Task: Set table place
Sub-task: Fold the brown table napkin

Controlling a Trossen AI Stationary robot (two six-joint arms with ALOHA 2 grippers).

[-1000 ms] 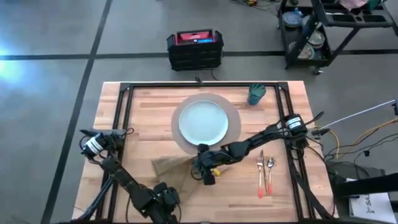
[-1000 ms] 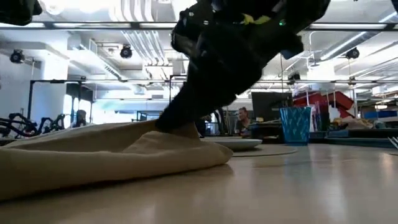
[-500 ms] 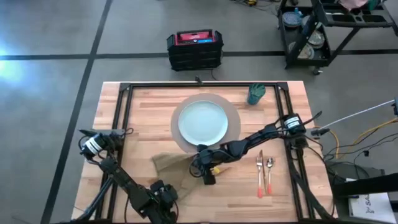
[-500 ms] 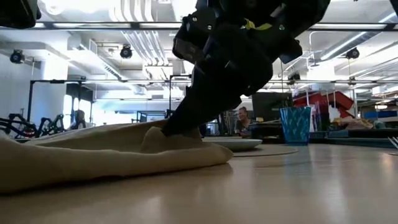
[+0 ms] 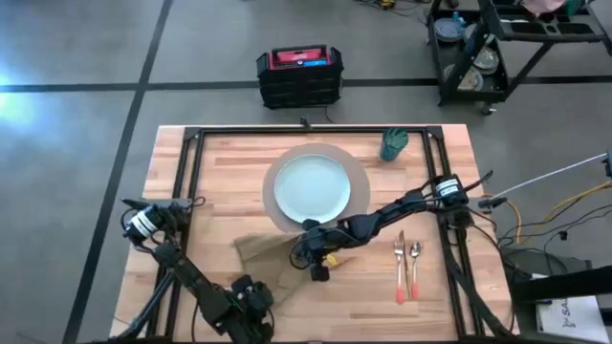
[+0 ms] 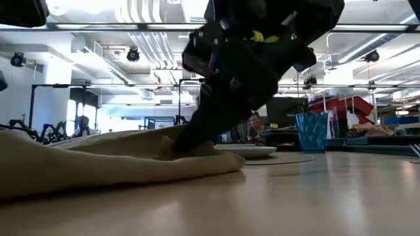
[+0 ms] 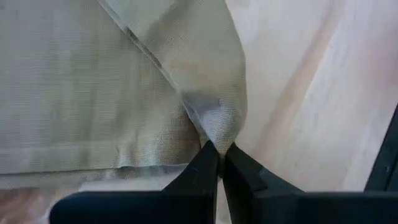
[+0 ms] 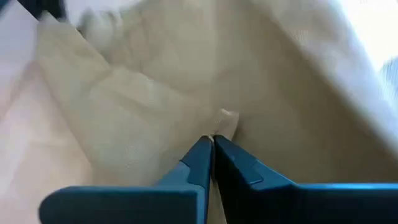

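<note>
Both our claws are pinching the napkin (image 5: 268,254) shut: left claw (image 7: 219,163) lifting its near corner higher, right claw (image 8: 211,146) pinning the fold.

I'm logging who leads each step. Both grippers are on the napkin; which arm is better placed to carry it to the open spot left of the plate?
Left, probably. The left gripper pinches the napkin at its outer near edge, on that side. The right gripper grips it near the plate, reaching across from the fork side.
</note>
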